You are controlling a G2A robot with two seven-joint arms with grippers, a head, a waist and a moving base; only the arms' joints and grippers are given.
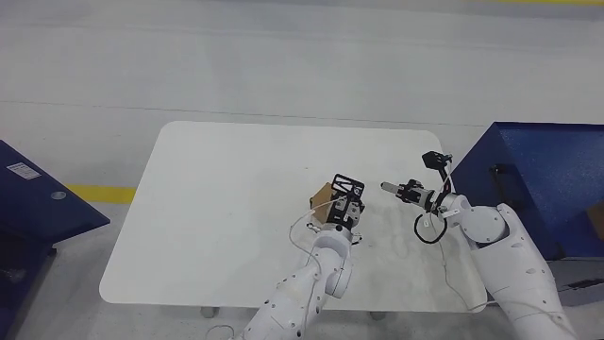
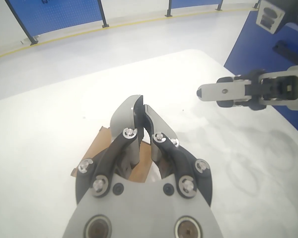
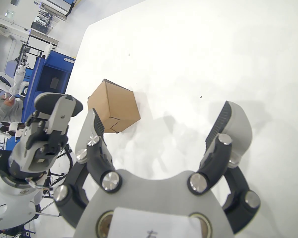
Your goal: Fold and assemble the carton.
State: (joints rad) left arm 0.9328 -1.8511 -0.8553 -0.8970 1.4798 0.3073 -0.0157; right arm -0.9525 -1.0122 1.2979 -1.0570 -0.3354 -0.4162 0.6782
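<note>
Small brown cardboard carton (image 3: pixel 114 106) sits on the white round-cornered table (image 1: pixel 236 170), in the half nearer the robot, a bit right of centre as seen from above.

Top view gives it as a small brown patch w/ the L arm's wrist just beside it. R wrist view fills in the form: box shape, sides closed up, one face w/ interlocked tuck flaps turned toward that camera.

L gripper (image 2: pixel 142 104): fingers closed, tips meeting, nothing between the pads. Its own wrist view puts the carton under and behind the fingers, w/ brown board showing through the gap below the tips. R wrist view has this gripper next to the carton. Whether it touches the board, can't tell from any view.

R gripper (image 3: pixel 160 108): fingers spread wide, nothing between them, over bare table, near the carton but apart from it. L wrist view catches it side-on, fingers overlapping, so the spread can't be read there. That view does show it pointing toward the L gripper w/ a clear gap between them.

Blue bin (image 1: pixel 543 175) stands at the table's right edge by the R arm, a second blue bin (image 1: pixel 38 203) off the left edge.
</note>
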